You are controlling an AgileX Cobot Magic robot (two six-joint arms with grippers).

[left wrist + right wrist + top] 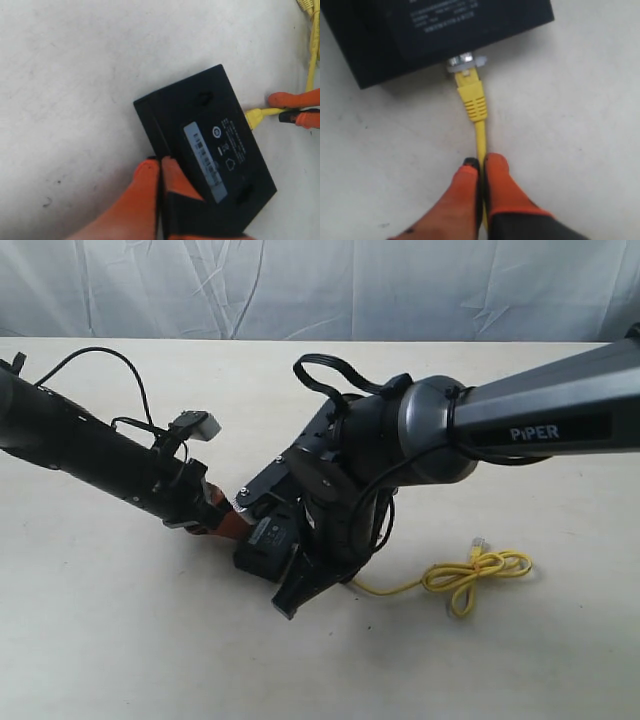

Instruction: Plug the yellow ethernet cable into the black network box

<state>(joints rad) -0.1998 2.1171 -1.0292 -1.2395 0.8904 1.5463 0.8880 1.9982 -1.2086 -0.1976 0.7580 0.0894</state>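
The black network box [205, 145] lies flat on the table, its label facing up, and shows partly under the arms in the exterior view [262, 540]. My left gripper [160, 166] is shut on nothing beside the box's edge. The yellow ethernet cable [472, 100] runs straight to the box's side, where its clear plug tip sits at a port; how deep it sits cannot be told. My right gripper [481, 162] is shut on the cable just behind the plug's yellow boot. The rest of the cable lies in a loose loop [478, 572] on the table to the right.
A pale tabletop [120, 640] carries everything, with a wrinkled white cloth backdrop [320, 285] behind it. The right arm's bulky wrist [400, 440] hangs over the box. The left arm [90, 445] reaches in from the left, with black cables looping off it.
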